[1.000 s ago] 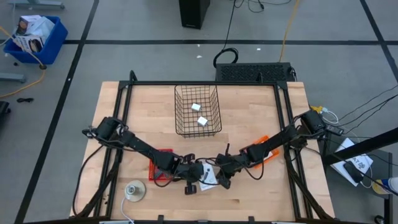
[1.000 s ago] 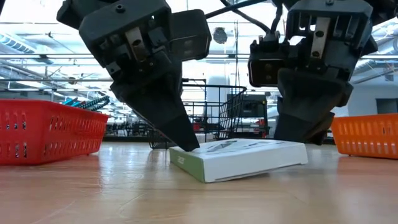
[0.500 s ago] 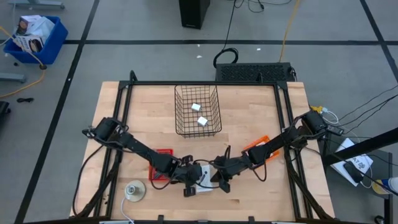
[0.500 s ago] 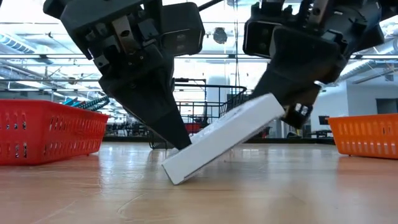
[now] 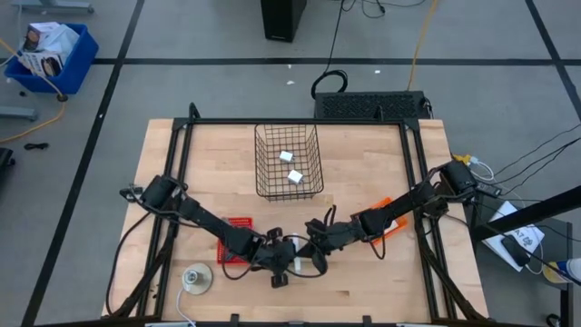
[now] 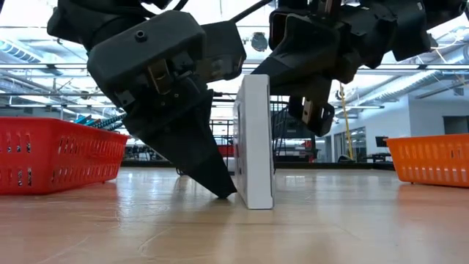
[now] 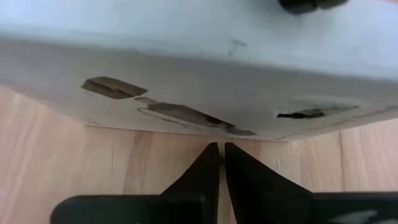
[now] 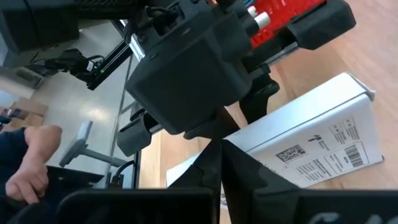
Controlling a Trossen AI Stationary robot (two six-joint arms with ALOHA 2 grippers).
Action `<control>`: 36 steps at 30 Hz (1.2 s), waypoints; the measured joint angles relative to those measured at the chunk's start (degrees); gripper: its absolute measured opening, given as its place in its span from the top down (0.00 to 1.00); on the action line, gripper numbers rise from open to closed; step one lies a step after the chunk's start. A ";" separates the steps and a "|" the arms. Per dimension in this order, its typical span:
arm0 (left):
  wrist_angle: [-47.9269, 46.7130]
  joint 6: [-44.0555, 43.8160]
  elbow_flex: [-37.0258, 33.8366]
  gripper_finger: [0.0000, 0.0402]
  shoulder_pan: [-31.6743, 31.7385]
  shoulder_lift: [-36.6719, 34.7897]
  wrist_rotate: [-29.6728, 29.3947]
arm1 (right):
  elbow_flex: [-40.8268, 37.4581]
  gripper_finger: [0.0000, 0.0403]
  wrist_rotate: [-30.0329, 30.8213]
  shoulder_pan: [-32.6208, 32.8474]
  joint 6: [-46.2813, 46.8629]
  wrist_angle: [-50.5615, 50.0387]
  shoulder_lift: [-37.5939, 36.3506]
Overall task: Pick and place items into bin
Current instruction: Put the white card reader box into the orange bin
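Wooden tabletop, pale and planked, with a bright hall beyond it in the low view. Red basket at the far left of that view, orange basket at the far right. Wire bin toward the back of the table, two white cubes lying inside it. Round grey disc near the front left corner.

Left gripper down at the table near the front middle, fingers nearly together with only a thin slit between them, nothing clamped; tips pressed against the lower edge of a white box on its left face. White box standing upright on a narrow edge on the wood, just beside those tips, not between them.

Right gripper close on the other side, above and against the upper part of the box, fingers fully together, nothing between them. Printed label and barcode on the box face in the right wrist view. Person's hand at that view's edge, beyond the table.
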 joint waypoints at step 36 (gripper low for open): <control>2.68 -0.37 0.04 0.91 -2.05 0.02 -7.22 | -0.35 0.59 -7.36 -1.72 1.70 -1.49 -2.27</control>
